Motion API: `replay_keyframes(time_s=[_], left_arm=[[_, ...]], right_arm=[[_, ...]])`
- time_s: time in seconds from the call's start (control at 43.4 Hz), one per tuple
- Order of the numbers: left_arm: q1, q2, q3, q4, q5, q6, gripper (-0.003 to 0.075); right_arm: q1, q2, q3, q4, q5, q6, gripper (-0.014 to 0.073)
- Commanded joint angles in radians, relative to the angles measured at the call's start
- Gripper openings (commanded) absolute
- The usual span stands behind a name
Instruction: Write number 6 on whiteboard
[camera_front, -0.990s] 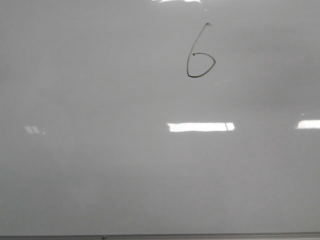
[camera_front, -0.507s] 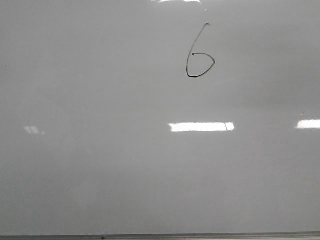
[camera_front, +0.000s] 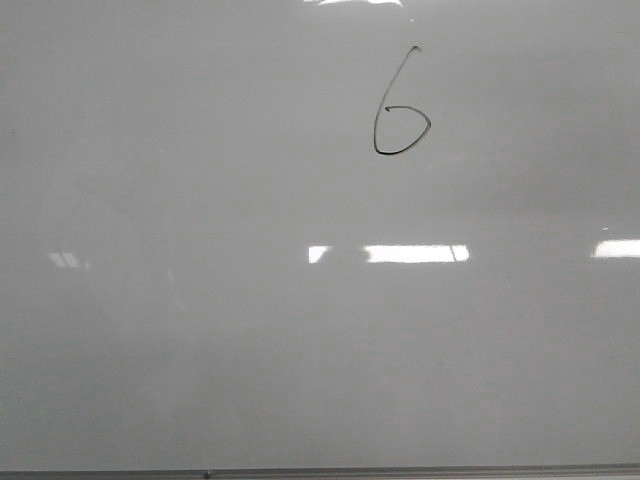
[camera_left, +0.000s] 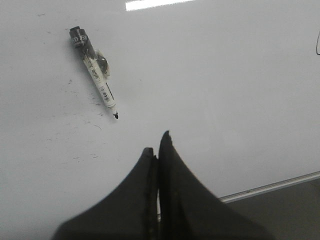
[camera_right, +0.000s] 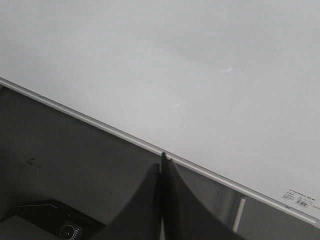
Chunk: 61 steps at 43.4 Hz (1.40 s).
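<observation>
The whiteboard (camera_front: 200, 200) fills the front view, with its thin metal edge strip along the near side. A thin black hand-drawn number 6 (camera_front: 400, 105) stands on it toward the upper right. Neither gripper shows in the front view. In the left wrist view my left gripper (camera_left: 157, 145) is shut and empty above the whiteboard (camera_left: 225, 100). A marker pen (camera_left: 95, 72) with a black cap end lies flat on the board, apart from the fingers. In the right wrist view my right gripper (camera_right: 162, 162) is shut and empty over the whiteboard's edge strip (camera_right: 100, 125).
Bright rectangular light reflections (camera_front: 415, 253) lie across the board. Beyond the board's edge there is dark grey table surface (camera_right: 60, 145) and a black device (camera_right: 55, 222). Faint smudges mark the board near the pen.
Nothing on the board has moved. The middle light reflection is now partly broken by a faint shadow at its left end.
</observation>
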Motion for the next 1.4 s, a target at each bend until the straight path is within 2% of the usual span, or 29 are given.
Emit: replay_keyframes(time_s=[0.0,0.369,0.599,1.013,1.198,1.382], left_arm=[[-0.002,0.005,-0.034,-0.023,-0.071,-0.01,-0.002],[-0.038,-0.063,0.001,-0.018,-0.083,-0.01,-0.002],[-0.036,-0.217,0.168,-0.01,-0.292,-0.01,-0.002],[-0.038,-0.439,0.557,0.022,-0.682,-0.011,-0.002],[-0.038,-0.571,0.713,0.183,-0.768,-0.224,-0.002],[-0.036,-0.618,0.871,0.261,-0.945,-0.227,-0.002]], right_arm=[[-0.004,0.005,-0.023,-0.008,-0.064,0.002,-0.0067],[-0.004,0.005,-0.023,-0.008,-0.064,0.002,-0.0067],[-0.004,0.005,-0.023,-0.008,-0.064,0.002,-0.0067],[-0.004,0.005,-0.023,-0.008,-0.064,0.002,-0.0067],[-0.004,0.005,-0.023,-0.008,-0.064,0.002,-0.0067],[-0.004,0.005,-0.023,-0.008,-0.064,0.002,-0.0067]])
